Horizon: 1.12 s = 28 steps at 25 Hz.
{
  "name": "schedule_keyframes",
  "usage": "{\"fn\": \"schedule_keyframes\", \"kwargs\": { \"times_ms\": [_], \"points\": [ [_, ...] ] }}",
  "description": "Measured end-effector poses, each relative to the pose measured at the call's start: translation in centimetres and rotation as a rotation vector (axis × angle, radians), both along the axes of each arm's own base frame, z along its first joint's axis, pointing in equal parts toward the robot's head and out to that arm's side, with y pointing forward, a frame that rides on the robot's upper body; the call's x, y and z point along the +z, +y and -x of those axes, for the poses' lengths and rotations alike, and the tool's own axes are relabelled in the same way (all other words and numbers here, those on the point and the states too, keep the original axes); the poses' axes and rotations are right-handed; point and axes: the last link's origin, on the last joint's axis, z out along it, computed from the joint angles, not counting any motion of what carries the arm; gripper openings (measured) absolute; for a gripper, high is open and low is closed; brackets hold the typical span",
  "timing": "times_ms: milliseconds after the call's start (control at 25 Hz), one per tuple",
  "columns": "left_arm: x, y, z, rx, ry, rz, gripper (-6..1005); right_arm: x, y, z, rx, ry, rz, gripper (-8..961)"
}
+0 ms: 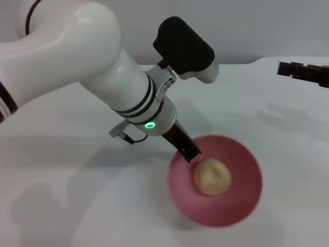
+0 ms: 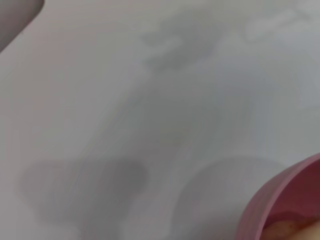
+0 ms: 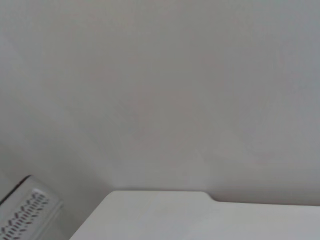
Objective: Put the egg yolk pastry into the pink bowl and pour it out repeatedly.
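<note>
The pink bowl (image 1: 241,206) sits low in the middle of the head view, tipped with its inside facing the camera. The pale egg yolk pastry (image 1: 212,176) rests inside it, near its middle. My left gripper (image 1: 189,153) reaches down from the upper left and is shut on the bowl's rim at its upper-left side; one dark finger (image 1: 182,143) shows over the rim. The left wrist view shows the bowl's rim (image 2: 280,200) with a sliver of the pastry (image 2: 295,232) behind it. My right gripper (image 1: 304,72) is moving at the far right, well away from the bowl.
The white table (image 1: 77,195) spreads around the bowl, with the bowl's shadow under it. The left arm's thick white forearm (image 1: 128,82) crosses the upper left. The right wrist view shows a pale wall and the table's far edge (image 3: 160,192).
</note>
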Motion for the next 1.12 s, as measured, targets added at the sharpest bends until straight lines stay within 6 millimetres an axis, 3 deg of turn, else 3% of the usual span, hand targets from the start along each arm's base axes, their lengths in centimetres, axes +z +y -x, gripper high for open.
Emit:
{"fn": "schedule_keyframes", "kwargs": {
  "times_ms": [200, 480, 840, 1120],
  "points": [
    [-0.3, -0.1, 0.3, -0.013, 0.005, 0.002, 39, -0.1, -0.5, -1.1, -0.038, 0.021, -0.003, 627],
    [-0.7, -0.3, 0.9, -0.009, 0.023, 0.009, 57, -0.1, -0.5, -1.0, -0.036, 0.024, -0.003, 627],
    [1.3, 1.7, 0.2, -0.008, -0.085, -0.085, 313, -1.4, -0.2, -1.7, -0.066, 0.045, 0.009, 627],
    [6.4, 4.5, 1.1, 0.096, -0.380, -0.219, 592, -2.6, -0.1, -2.6, -0.091, 0.053, 0.005, 627]
  ]
}}
